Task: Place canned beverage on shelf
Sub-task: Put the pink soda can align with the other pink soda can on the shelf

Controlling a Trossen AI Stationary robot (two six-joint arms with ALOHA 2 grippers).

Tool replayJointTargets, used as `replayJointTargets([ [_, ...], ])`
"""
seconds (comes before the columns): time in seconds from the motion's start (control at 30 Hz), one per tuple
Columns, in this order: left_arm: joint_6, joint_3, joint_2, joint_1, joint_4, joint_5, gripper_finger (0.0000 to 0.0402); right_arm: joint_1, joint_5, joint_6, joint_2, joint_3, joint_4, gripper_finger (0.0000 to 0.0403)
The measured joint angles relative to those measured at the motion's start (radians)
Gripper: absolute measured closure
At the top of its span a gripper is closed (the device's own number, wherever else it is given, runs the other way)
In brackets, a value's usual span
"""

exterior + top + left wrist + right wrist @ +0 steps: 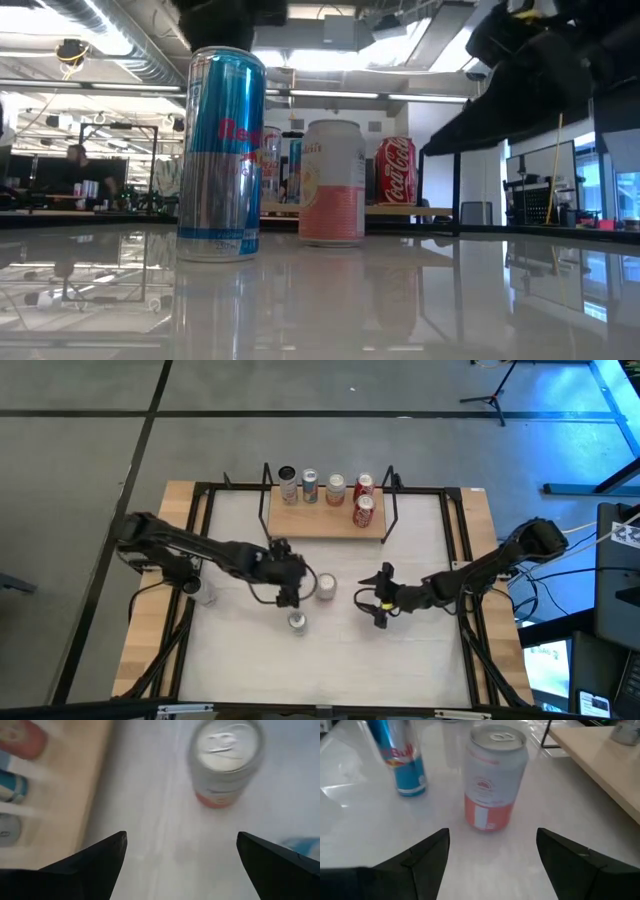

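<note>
Blue can foreground | pink can between both open end effectors, left, right | shelf awaits

Shelf sits upper centre of the bench, five cans on it; two more cans stand mid-bench below it.

In the left wrist view, motion blur smears the pink-and-white can at upper centre, and the shelf with its cans is cut by the left edge. In the low view, the blue-and-silver can hides part of the shelf cans behind it.
</note>
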Motion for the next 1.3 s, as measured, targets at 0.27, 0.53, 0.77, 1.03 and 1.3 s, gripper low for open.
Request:
replayJointTargets([
  [0.27, 0.024, -0.353, -0.213, 0.067, 0.461, 0.015, 0.0035, 0.0, 0.002, -0.022, 0.076, -0.001, 0.152, 0.0109],
  [0.53, 0.016, -0.558, -0.202, 0.112, 0.745, 0.007, 0.0035, 0.0, 0.015, -0.039, 0.15, -0.001, 0.192, 0.0109],
  [0.77, 0.046, -0.647, -0.181, 0.127, 0.954, -0.003, 0.0035, 0.001, 0.083, -0.047, 0.207, 0.0, 0.273, 0.0109],
  [1.03, 0.06, -0.67, -0.017, 0.154, 1.19, -0.006, 0.0035, -0.037, 0.089, -0.046, 0.272, 0.037, 0.338, 0.0109],
  [1.3, 0.068, -0.67, 0.095, 0.151, 1.335, 0.018, 0.0035, -0.065, 0.105, -0.096, 0.353, 0.12, 0.336, 0.0109],
])
